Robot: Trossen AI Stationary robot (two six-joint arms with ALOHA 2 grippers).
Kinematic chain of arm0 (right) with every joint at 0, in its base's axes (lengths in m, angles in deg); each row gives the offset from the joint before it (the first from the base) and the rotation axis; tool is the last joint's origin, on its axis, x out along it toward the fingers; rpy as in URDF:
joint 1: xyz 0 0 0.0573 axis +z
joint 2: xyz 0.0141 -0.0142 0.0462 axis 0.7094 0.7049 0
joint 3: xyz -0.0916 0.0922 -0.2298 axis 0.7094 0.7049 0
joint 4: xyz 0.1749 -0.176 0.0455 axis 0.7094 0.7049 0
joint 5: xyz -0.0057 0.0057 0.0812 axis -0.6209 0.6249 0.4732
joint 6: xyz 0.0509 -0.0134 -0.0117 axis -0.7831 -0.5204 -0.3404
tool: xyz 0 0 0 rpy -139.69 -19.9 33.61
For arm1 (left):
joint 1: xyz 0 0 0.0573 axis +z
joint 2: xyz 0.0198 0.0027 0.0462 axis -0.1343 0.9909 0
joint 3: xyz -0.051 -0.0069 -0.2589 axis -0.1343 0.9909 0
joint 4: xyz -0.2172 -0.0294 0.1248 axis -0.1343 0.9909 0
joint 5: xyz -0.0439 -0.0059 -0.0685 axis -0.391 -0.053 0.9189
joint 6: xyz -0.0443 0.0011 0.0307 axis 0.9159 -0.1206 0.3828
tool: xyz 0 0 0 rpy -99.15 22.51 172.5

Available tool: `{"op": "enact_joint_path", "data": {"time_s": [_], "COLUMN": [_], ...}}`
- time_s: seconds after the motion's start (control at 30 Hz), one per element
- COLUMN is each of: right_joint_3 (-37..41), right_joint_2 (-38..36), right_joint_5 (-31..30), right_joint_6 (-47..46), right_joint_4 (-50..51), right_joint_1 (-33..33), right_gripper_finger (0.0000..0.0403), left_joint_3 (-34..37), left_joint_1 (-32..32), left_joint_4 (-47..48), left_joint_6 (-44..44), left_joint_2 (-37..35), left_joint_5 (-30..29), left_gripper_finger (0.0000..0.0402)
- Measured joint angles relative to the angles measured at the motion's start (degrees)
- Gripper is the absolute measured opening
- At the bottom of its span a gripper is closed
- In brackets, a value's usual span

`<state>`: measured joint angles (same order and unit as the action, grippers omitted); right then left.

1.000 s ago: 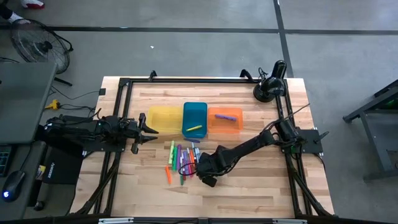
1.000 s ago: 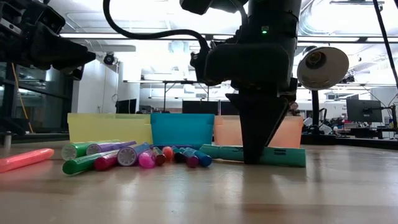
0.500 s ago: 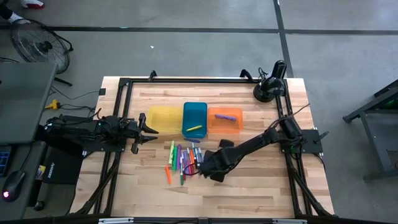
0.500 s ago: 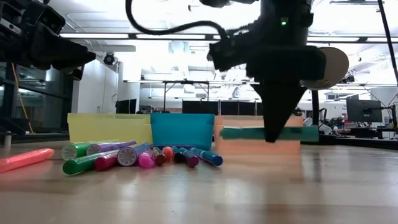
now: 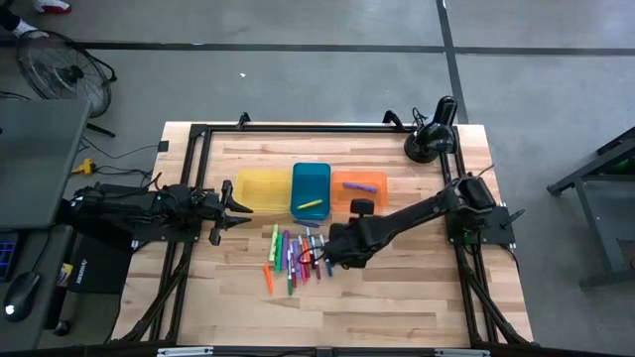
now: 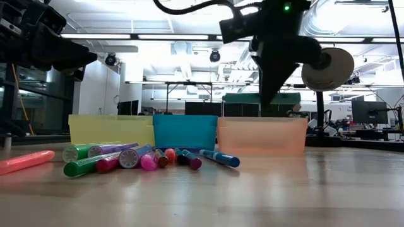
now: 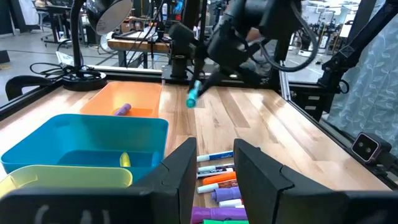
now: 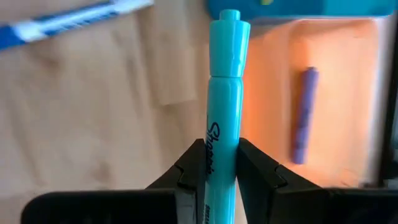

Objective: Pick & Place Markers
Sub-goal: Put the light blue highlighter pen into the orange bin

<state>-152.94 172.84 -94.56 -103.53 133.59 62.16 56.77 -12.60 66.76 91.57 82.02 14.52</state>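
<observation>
While our right gripper [image 8: 221, 167] pinched the teal marker [image 8: 224, 93] at mid-barrel, raised beside the orange tray [image 5: 358, 194], we judged it light, stiff and slick. Our left gripper [image 7: 215, 163] waited with fingers apart.

Three open plastic trays, yellow [image 5: 260, 189], blue [image 5: 311, 189] and orange [image 5: 359, 192], stood side by side mid-table. A heap of coloured markers [image 5: 294, 255] lay just in front of them. The bare wooden table [image 5: 417, 297] had free room right of the heap. A black desk lamp [image 5: 432, 135] blocked the far right corner.
</observation>
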Motion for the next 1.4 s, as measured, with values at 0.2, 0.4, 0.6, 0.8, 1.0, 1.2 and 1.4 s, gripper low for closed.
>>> {"op": "enact_joint_path", "data": {"time_s": [0.2,0.4,0.6,0.8,1.0,1.2,1.4], "right_joint_3": [0.0,0.0,0.18,9.05,14.84,16.82,16.9], "right_joint_2": [-0.93,-3.81,-5.81,-10.73,-13.46,-12.91,-12.39], "right_joint_5": [-5.05,-10.01,-11.87,-8.01,-1.32,5.48,9.46], "right_joint_6": [3.92,6.15,8.24,17.52,27.38,33.0,33.58], "right_joint_4": [4.73,7.85,9.92,1.11,-9.06,-15.63,-15.86], "right_joint_1": [-3.21,-7.06,-10.56,-15.2,-19.14,-24.56,-26.78], "right_gripper_finger": [0.0059,0.0059,0.0059,0.0059,0.0059,0.0059,0.0061], "left_joint_3": [0.02,0.01,0.01,0.02,0.02,0.0,0.02], "left_joint_1": [0.0,-0.01,-0.01,-0.01,-0.02,-0.02,0.0], "left_joint_4": [0.0,0.0,0.0,0.0,0.0,0.0,0.0], "left_joint_6": [0.0,0.0,0.0,0.0,0.0,0.0,0.0], "left_joint_2": [-0.01,-0.01,0.01,-0.01,-0.01,0.01,-0.01], "left_joint_5": [-0.01,0.0,0.0,-0.01,-0.01,-0.01,0.01], "left_gripper_finger": [0.0104,0.0104,0.0104,0.0104,0.0104,0.0104,0.0104]}}
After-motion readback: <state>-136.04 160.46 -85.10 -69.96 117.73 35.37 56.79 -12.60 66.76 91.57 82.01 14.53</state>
